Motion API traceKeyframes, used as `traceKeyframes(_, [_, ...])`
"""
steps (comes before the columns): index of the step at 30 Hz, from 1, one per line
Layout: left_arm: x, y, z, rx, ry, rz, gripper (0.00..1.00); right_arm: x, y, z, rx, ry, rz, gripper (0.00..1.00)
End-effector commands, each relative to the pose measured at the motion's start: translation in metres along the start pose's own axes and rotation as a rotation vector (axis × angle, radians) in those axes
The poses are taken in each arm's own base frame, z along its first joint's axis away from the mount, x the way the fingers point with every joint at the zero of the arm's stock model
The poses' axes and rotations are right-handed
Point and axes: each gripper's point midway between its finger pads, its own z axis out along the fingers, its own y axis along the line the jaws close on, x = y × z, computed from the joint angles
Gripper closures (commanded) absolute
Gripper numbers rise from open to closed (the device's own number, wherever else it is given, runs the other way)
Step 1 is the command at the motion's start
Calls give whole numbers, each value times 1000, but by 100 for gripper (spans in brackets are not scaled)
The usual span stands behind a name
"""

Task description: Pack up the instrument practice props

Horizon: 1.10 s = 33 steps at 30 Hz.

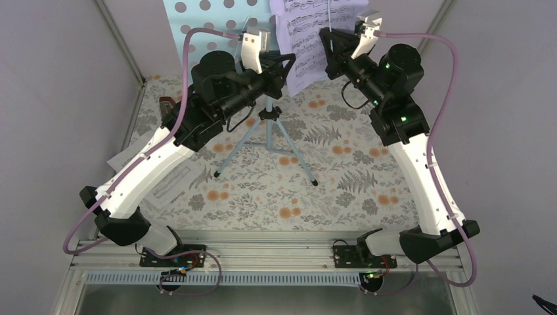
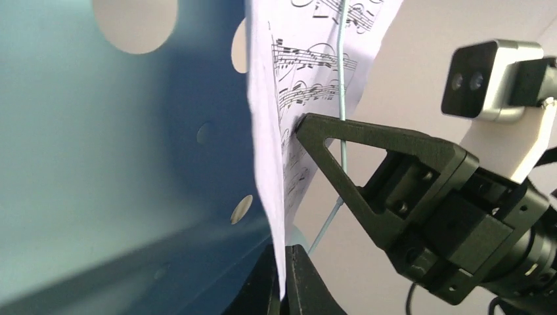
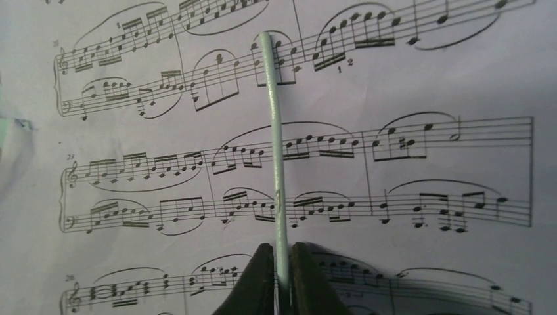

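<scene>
Music stand (image 1: 190,26), upright at the far side of the table (image 1: 341,197), bears a sheet-music page (image 1: 305,46) under a retaining wire (image 3: 276,144). Left gripper (image 2: 284,289) pinches the page's left edge; right gripper (image 3: 281,282) is clamped on the wire. Step: freeing the page. Next, likely: swing the wire clear, then slide the page out.

we hold our left arm (image 1: 154,164) and right arm (image 1: 420,167) up and forward, wrists turned inward to face each other, left gripper (image 2: 284,266) pinched on a sheet-music page (image 2: 263,131), right gripper (image 3: 282,269) nipped on a thin pale wire (image 3: 274,131).
</scene>
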Motion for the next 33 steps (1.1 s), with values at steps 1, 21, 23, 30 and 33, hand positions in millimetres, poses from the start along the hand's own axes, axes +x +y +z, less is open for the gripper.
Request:
traceKeyframes(1, [-3,2,1,-15,-25,6,97,-20,1,-7,1,-76,-40,96])
traceKeyframes(21, [-4,-2,-17,10,-21,10,98,-22,21,-25,-103,-220,-150,97])
traceKeyframes(23, [-3,-8,-23,47,-10,31,98,-23,19,-26,-88,-224,-147,97])
traceKeyframes(30, [5,-13,-67,101,-1,29,98,-24,13,-25,-55,-218,-131,97])
traceKeyframes(33, [9,-15,-89,123,4,17,98,-23,10,-24,-42,-218,-120,97])
